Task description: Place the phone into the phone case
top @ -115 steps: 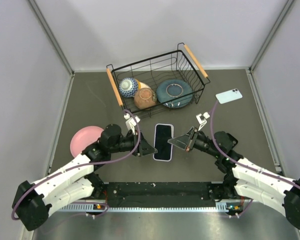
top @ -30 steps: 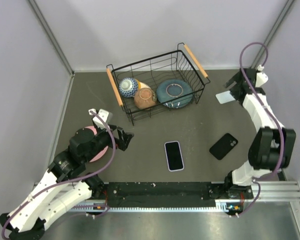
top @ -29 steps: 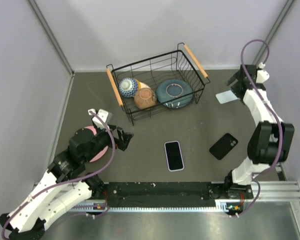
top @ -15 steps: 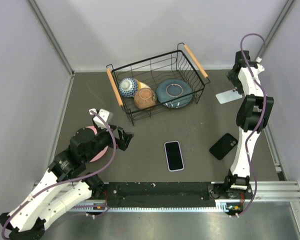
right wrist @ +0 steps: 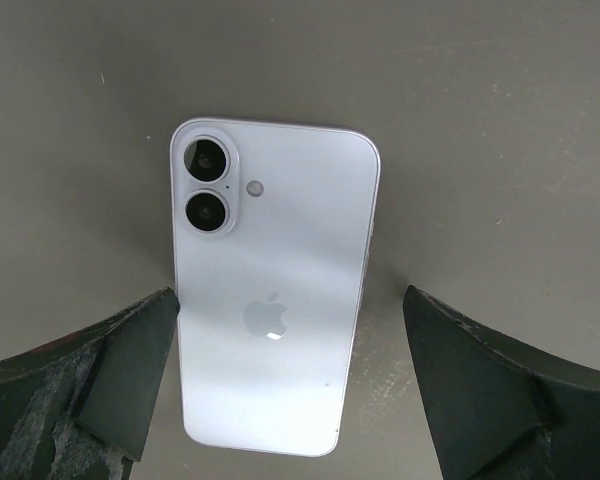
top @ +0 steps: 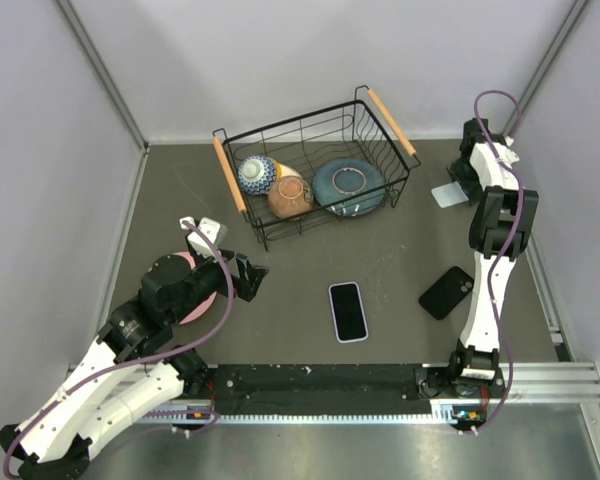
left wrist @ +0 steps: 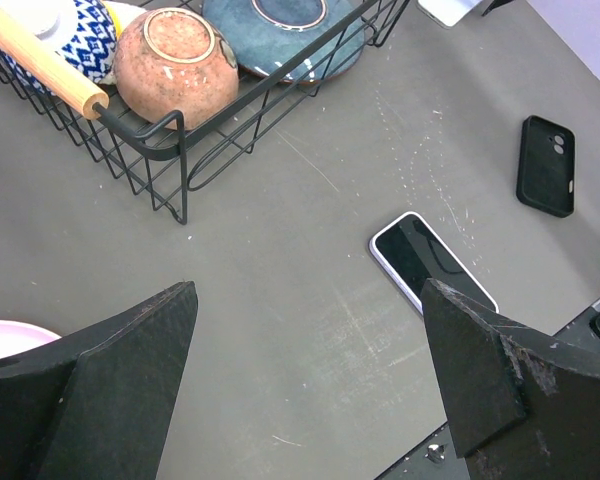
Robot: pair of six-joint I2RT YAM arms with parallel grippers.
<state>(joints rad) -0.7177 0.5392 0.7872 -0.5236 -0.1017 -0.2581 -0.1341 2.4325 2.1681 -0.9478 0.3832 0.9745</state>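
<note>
On the grey table the phone lies centrally, not seated in the phone case; my left gripper and right gripper gape empty, neither touching it.

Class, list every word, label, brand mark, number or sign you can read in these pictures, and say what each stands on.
Words or numbers: none can be read.
Apple logo, no lettering: on the back of the pale blue phone, right wrist view.
Black handset: no print visible.
Rail at the arms' bases: any marks are too small to read.
</note>
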